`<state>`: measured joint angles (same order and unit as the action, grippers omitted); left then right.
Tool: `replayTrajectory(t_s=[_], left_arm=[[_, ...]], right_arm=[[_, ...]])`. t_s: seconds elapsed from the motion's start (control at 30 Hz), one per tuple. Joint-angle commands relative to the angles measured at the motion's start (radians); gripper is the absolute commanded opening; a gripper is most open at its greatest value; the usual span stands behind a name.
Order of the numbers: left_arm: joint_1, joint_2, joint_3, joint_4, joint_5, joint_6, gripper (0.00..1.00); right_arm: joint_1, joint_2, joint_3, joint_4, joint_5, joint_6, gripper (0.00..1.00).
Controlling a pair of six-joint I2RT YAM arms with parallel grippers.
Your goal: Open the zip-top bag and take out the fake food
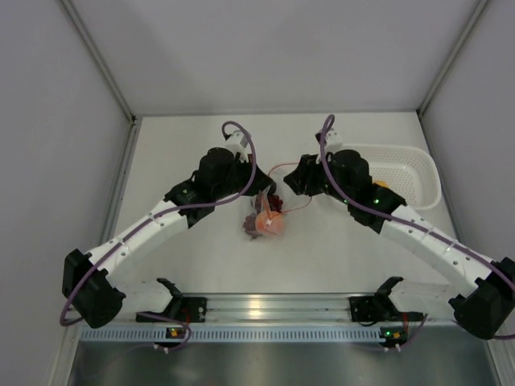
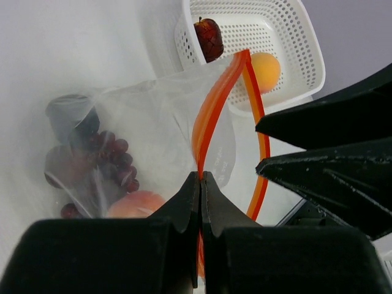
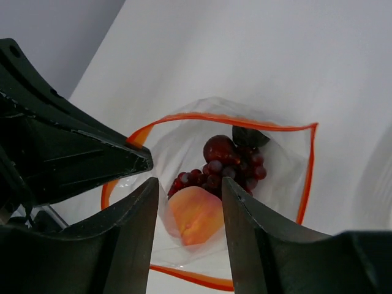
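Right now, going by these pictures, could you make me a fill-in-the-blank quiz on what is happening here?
The left gripper is shut on the red-orange ____ of the small clear plastic zip-top bag.
The white perforated plastic basket holds ____ toy fruits.
The orange-red toy peach lies ____ the bag.
The right gripper is ____.
Missing words: zip strip; two; inside; open.

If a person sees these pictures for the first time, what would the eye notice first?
First, the clear bag at the centre, its orange mouth held open, with a peach and dark grapes inside. The left gripper is shut on the zip strip, while the right gripper is open in front of the mouth. At the right, a white basket holds a dark red apple and an orange fruit.
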<state>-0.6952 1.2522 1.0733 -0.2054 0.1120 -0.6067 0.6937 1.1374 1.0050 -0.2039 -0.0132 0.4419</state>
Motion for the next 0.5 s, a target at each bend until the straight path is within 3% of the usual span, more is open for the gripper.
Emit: replayTrajectory(t_s=[0.0, 0.3, 0.47], left_arm=[[-0.016, -0.017, 0.048, 0.029, -0.041, -0.028, 0.0], [-0.047, -0.065, -0.012, 0.11, -0.087, -0.1, 0.0], [-0.049, -0.106, -0.059, 0.11, -0.181, -0.11, 0.0]], right_arm=[[0.067, 0.033, 0.063, 0.032, 0.145, 0.001, 0.45], [0.161, 0.242, 0.106, 0.035, 0.248, 0.104, 0.36], [0.228, 0.268, 0.011, 0.125, 0.33, 0.199, 0.36]])
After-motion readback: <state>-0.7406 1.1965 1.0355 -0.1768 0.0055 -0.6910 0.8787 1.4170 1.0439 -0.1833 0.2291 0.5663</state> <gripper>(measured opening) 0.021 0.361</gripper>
